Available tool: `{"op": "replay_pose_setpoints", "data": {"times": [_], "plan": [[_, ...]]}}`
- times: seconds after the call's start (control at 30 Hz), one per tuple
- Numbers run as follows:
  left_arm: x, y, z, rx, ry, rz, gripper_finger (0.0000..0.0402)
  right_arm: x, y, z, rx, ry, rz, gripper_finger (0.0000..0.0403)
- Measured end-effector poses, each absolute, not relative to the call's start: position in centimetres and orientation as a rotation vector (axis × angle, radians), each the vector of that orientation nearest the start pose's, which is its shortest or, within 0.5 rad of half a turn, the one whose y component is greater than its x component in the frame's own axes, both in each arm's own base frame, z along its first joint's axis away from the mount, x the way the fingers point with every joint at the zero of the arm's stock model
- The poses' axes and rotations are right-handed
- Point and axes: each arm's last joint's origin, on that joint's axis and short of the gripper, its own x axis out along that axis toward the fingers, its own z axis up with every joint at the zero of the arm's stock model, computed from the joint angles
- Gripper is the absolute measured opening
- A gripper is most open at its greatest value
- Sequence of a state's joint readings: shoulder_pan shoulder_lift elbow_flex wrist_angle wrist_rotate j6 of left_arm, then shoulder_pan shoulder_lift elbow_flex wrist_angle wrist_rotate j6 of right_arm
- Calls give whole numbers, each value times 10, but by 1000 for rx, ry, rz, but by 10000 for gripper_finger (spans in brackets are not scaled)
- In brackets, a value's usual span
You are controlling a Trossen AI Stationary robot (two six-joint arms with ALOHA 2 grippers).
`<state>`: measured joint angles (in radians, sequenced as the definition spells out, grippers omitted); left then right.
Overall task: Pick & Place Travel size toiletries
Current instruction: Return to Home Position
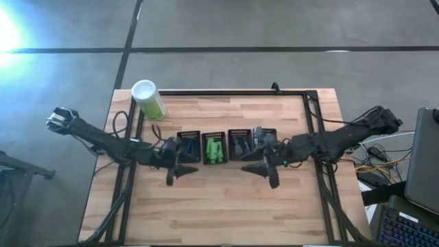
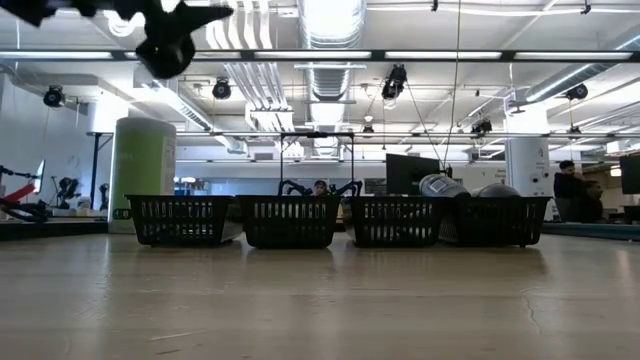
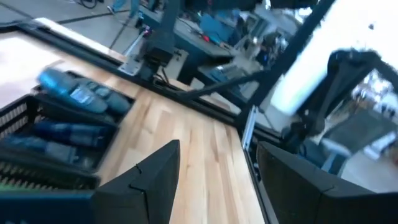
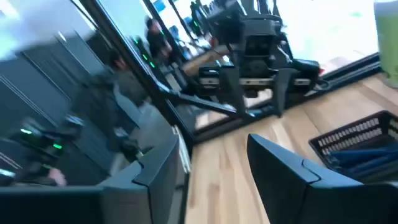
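Four black mesh trays stand in a row at mid-table. They hold the travel size toiletries: bright green packets (image 1: pixel 214 149) in the second tray from the left, dark items (image 1: pixel 239 143) in the third, and grey-blue tubes (image 3: pixel 79 96) that stick up over a tray's rim (image 2: pixel 444 186). My left gripper (image 1: pixel 180 171) (image 3: pixel 217 149) hovers open just near of the leftmost tray (image 1: pixel 188 146). My right gripper (image 1: pixel 264 171) (image 4: pixel 214 142) hovers open near of the rightmost tray (image 1: pixel 268 139), whose contents the arm partly hides. Both grippers hold nothing.
A tall green canister with a white cap (image 1: pixel 148 100) stands at the far left corner. A black frame (image 1: pixel 226 92) runs along the table's far edge and down both sides. Bare wood (image 1: pixel 219 213) lies near of the trays. A laptop (image 1: pixel 420 165) sits off the table's right.
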<state>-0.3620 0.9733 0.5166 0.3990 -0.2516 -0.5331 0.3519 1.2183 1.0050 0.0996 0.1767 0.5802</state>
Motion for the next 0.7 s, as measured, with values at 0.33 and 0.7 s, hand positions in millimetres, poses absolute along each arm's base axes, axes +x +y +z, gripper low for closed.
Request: {"op": "replay_pose_setpoints", "data": {"times": [0.33,0.7], "plan": [[148,-40,253,-524,-111,-101,218,194,48,304,622,-17,128,161],[100,-24,220,-430,-236,-111,218,130,29,236,616,-192,197,130]]}}
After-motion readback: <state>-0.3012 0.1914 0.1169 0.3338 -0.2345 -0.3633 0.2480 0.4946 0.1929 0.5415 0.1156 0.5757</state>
